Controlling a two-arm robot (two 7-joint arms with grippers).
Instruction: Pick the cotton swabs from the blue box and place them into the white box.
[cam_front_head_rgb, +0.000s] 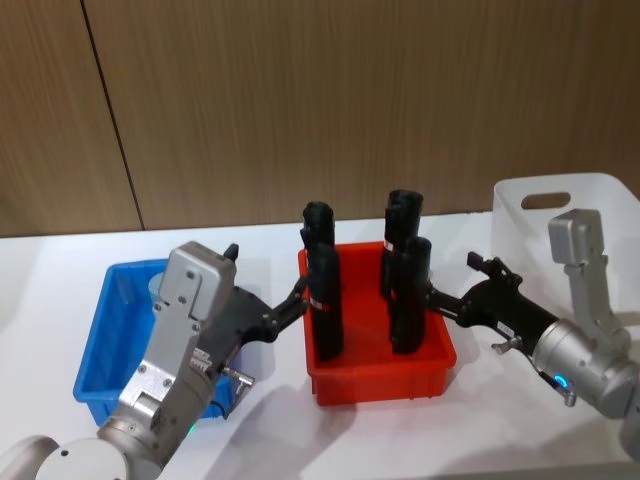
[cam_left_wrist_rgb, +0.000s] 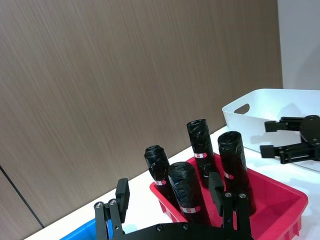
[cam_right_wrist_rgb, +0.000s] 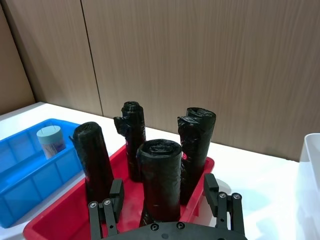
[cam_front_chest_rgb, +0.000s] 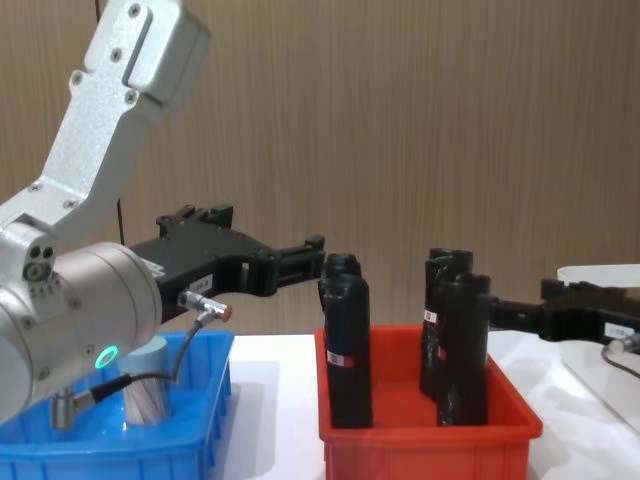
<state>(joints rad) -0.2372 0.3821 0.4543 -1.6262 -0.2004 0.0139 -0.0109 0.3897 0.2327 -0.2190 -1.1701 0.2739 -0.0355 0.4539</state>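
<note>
Left gripper (cam_left_wrist_rgb: 169, 186) beside black rolls (cam_left_wrist_rgb: 231, 152) — red-white labels (cam_left_wrist_rgb: 201, 155) illegible

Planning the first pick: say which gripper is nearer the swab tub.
Left. The left gripper is between the blue box holding the tub and the red bin; the right gripper is beyond that bin, by the white box.

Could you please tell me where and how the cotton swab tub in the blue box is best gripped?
Probably from above. The cotton swab tub stands upright inside the blue box, whose walls would hinder a side approach. Pinch across its round sides near the top, where the cylinder gives two opposing faces. The left gripper is open and nearest, so it seems best suited.
</note>
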